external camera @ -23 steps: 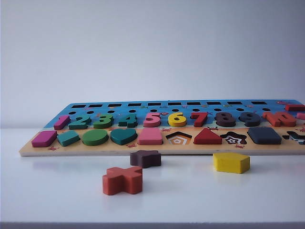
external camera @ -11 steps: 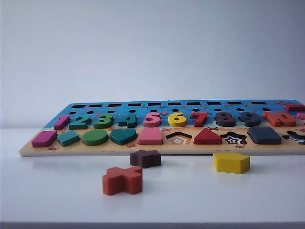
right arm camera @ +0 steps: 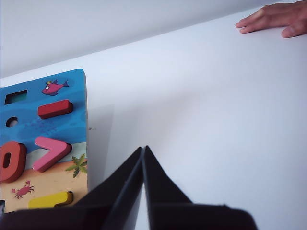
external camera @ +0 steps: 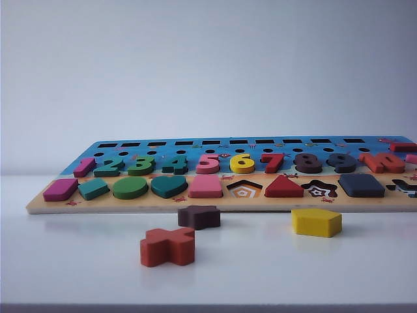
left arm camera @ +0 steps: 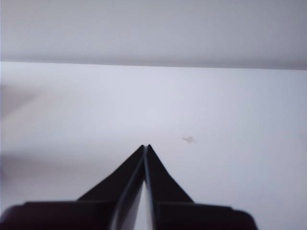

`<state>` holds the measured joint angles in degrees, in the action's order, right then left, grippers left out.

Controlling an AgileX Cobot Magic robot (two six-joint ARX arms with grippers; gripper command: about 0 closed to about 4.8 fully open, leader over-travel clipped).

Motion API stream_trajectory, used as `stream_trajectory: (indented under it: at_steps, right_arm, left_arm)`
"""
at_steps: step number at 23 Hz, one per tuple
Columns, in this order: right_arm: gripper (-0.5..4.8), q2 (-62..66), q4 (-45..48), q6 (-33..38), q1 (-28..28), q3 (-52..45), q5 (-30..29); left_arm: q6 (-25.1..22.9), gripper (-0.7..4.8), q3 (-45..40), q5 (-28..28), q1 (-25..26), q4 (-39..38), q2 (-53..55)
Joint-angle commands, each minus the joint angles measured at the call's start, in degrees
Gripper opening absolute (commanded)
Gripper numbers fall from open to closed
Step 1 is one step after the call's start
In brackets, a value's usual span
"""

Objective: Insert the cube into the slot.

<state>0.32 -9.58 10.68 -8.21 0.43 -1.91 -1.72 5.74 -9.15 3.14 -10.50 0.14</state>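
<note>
Exterior view is showing me the cube [external camera: 361,185] sitting flush in the board [external camera: 163,203], so I'm judging insertion finished, both the left gripper [left arm camera: 146,146] and right gripper [right arm camera: 144,148] staying off it, jaws together.

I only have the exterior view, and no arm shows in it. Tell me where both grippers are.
Observer: The left gripper is shut and empty, with only the white table ahead of it.
Operator: Now the right one.
Observer: The right gripper is shut and empty, beside the end edge of the puzzle board.
Operator: Report anything else near it.
Observer: A person's hand rests on the table, far beyond that gripper.
</note>
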Motion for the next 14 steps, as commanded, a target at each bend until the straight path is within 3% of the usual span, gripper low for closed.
stream_trajectory:
  at_steps: [1, 14]
  right_arm:
    - [-0.08, -0.2, 0.1, -0.2, 0.0, 0.0, 0.2]
    - [-0.07, -0.2, 0.1, -0.2, 0.1, 0.0, 0.2]
  left_arm:
    - [-0.2, 0.1, -0.5, 0.2, -0.1, 2.1, 0.0]
    - [0.3, 0.1, -3.3, 4.1, -0.2, 2.1, 0.0]
